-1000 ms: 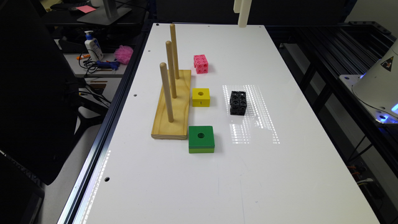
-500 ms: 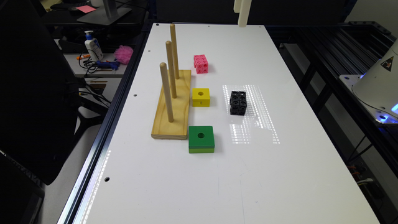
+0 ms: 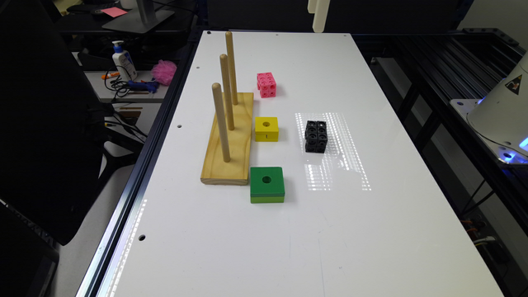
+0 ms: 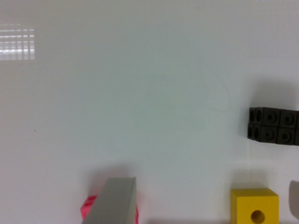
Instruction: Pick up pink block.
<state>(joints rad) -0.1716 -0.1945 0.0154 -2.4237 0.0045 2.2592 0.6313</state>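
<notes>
- Pink block (image 3: 266, 85) sits on the white table (image 3: 288, 231), beside the far end of the wooden peg board (image 3: 229, 140), well apart from the black cube (image 3: 316, 135).
- Wrist view: one of my fingers (image 4: 114, 200) overlaps the pink block (image 4: 88, 209); the yellow block (image 4: 254, 206) lies off to one side.
- Opening width: fully open. Nothing visibly held.
- Judgement: centre over the block, then descend.

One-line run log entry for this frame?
phase: approach | target: pink block on table, free | neighbours: yellow block, black cube, peg board | grasp: not yet made
</notes>
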